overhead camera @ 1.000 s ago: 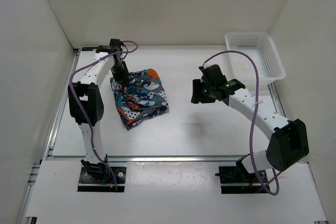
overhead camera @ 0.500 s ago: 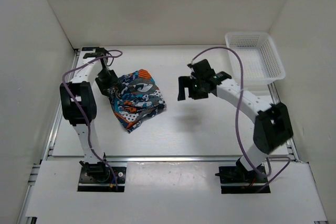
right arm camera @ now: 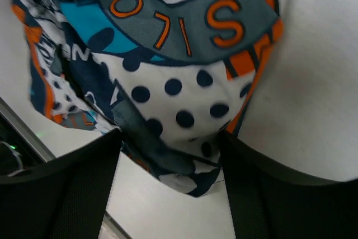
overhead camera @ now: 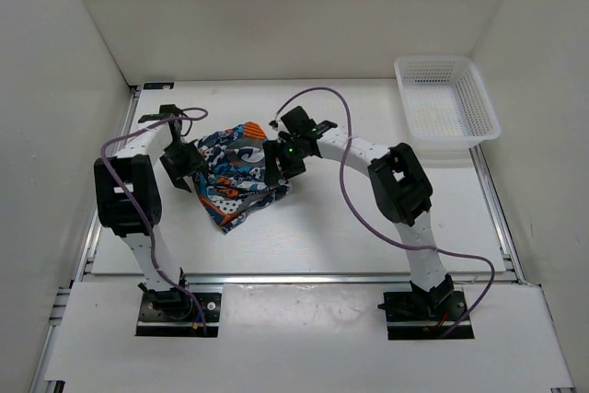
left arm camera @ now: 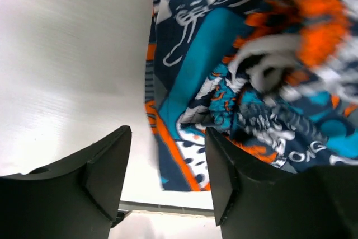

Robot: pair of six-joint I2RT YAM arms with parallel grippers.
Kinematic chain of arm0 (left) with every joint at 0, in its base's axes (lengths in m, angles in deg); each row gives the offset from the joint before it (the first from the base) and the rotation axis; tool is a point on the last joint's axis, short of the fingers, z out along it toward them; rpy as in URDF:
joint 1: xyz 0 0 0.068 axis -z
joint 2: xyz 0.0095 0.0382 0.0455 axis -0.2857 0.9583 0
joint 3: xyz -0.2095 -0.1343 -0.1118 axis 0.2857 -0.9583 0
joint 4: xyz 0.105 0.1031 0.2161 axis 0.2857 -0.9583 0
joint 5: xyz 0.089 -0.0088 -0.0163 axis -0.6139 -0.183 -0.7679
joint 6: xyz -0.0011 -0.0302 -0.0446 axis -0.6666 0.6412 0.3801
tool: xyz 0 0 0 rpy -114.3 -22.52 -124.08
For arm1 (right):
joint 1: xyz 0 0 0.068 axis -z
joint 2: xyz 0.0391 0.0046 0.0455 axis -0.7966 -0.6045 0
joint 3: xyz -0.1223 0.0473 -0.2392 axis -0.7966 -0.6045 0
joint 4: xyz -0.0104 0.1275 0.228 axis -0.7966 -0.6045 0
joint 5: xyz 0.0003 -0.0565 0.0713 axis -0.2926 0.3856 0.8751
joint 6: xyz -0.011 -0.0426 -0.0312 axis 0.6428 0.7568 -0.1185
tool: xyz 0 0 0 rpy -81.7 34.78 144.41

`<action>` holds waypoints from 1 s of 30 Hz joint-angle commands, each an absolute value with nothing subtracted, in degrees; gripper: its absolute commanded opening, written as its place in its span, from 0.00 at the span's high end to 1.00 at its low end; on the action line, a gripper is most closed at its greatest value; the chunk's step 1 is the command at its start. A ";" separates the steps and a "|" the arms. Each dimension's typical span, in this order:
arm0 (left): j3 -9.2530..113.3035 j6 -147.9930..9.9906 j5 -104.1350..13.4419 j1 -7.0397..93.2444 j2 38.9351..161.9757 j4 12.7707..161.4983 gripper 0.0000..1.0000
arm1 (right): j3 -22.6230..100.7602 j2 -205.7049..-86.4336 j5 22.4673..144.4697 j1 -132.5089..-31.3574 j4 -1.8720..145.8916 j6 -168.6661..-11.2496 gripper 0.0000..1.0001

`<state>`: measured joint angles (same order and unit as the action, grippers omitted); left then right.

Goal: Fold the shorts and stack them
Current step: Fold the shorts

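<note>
The shorts lie in a folded bundle on the table, left of centre, printed in teal, orange, white and navy. My left gripper is low at their left edge, open. In the left wrist view the orange-trimmed edge of the shorts lies between the spread fingers of that gripper. My right gripper is at the bundle's right edge, open. In the right wrist view a polka-dot corner of the shorts sits between that gripper's wide fingers, which are not pinching it.
A white mesh basket stands at the back right corner of the table. White walls close in the table on the left, back and right. Purple cables loop off both arms.
The left gripper has opened, let go of the shorts and dropped from their far side to their left edge. The right arm has swung left from mid-table to the bundle's right edge.
</note>
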<state>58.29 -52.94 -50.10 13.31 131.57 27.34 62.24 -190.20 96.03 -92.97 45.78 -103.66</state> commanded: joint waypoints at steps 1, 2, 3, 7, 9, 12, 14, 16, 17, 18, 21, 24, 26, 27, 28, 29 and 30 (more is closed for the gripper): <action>57.99 -52.81 -47.63 12.82 132.18 31.24 0.35 | 64.68 -192.16 99.64 -94.20 45.62 -103.36 0.35; 57.99 -53.42 -47.11 12.82 132.71 31.24 0.36 | 64.68 -192.17 100.25 -94.20 46.32 -103.97 0.45; 57.99 -53.42 -47.10 12.82 132.72 31.24 0.36 | 63.81 -192.17 100.26 -94.20 46.33 -103.97 0.62; 59.13 -54.04 -47.10 14.05 128.51 31.24 0.36 | 57.06 -187.08 97.19 -92.45 50.10 -107.22 0.94; 61.15 -55.61 -46.58 14.05 126.04 28.36 0.36 | 50.64 -182.43 94.04 -90.87 51.60 -108.45 0.97; 64.31 -58.34 -45.18 14.58 123.32 26.06 0.35 | 40.39 -174.87 88.06 -88.41 52.65 -110.12 1.00; 66.15 -60.27 -44.64 15.98 122.78 24.39 0.35 | 35.18 -169.00 84.63 -87.18 52.65 -110.82 1.00; 66.86 -60.97 -43.51 16.94 121.65 23.86 0.35 | 28.84 -163.64 80.32 -87.17 52.65 -111.36 0.93; 66.87 -60.98 -43.50 18.00 121.64 23.86 0.35 | 27.09 -162.12 79.27 -87.17 52.65 -111.36 0.84; 66.87 -60.98 -42.89 18.62 121.64 23.86 0.35 | 24.54 -160.72 78.73 -87.17 52.65 -112.23 0.72; 67.40 -60.98 -42.89 21.34 122.25 23.86 0.35 | 23.82 -156.49 77.59 -87.17 50.38 -112.85 0.17; 67.92 -60.37 -42.89 23.11 121.39 23.86 0.36 | 24.43 -150.01 70.95 -87.17 45.37 -112.85 0.05; 68.53 -60.37 -43.67 24.51 118.85 22.99 0.36 | 26.01 -144.92 67.23 -86.56 42.03 -111.71 0.02; 68.54 -60.37 -45.16 24.51 117.52 22.46 0.37 | 27.06 -143.32 65.65 -85.34 41.06 -111.71 0.02; 68.54 -60.37 -46.04 24.51 115.86 22.45 0.37 | 28.02 -141.73 62.24 -84.80 40.01 -110.92 0.01; 68.54 -59.58 -47.09 24.51 114.01 22.45 0.37 | 28.64 -140.15 60.20 -84.10 37.82 -110.92 0.01; 68.54 -58.53 -48.67 24.51 109.47 22.45 0.37 | 28.65 -137.26 57.66 -83.05 36.76 -110.92 0.01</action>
<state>66.18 -59.54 -44.92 24.79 120.62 23.19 25.30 -143.42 68.14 -85.30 41.84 -111.98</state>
